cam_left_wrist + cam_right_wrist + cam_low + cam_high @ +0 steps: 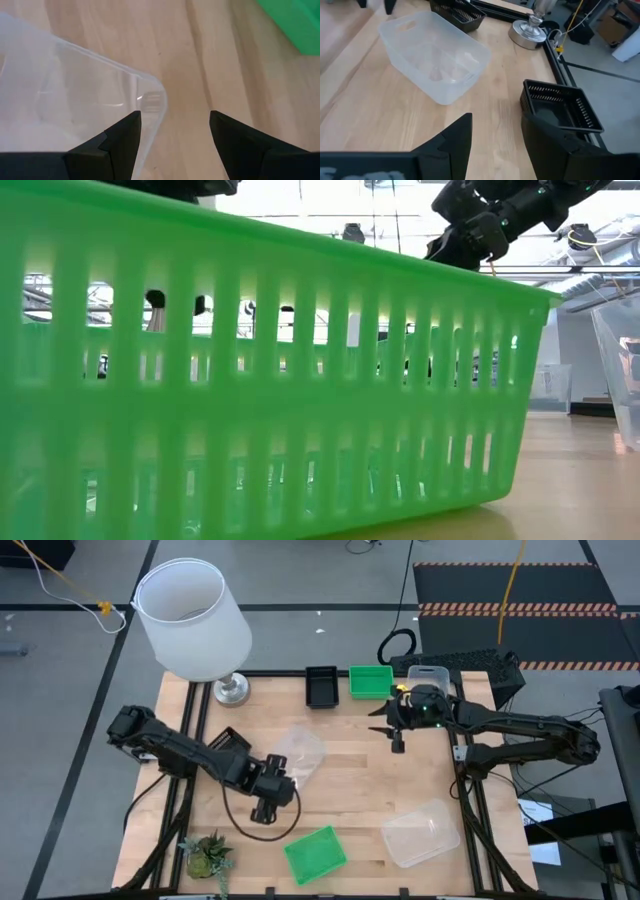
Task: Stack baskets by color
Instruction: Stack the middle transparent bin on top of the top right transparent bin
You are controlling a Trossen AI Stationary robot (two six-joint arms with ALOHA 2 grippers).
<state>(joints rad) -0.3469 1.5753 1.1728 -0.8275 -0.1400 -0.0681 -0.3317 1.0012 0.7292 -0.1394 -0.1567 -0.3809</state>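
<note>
Near the table's middle a clear basket [300, 752] rests on its base. My left gripper [268, 802] hangs just on its near side, pointing down and open. In the left wrist view the basket's corner [150, 100] lies beside one finger, with bare wood between the fingertips [175, 117]. A green basket [315, 853] and another clear one [422, 832] sit near the front edge. A black basket [321, 686] and a green one [371, 681] stand at the far edge. My right gripper [393, 735] is open in the air near them, with nothing between its fingers [495, 120].
A white lamp [195, 620] stands at the far left corner, its metal base [532, 30] on the table. A small potted plant [208, 855] sits at the near left corner. A third clear basket [432, 674] lies at the far right, partly under my right arm.
</note>
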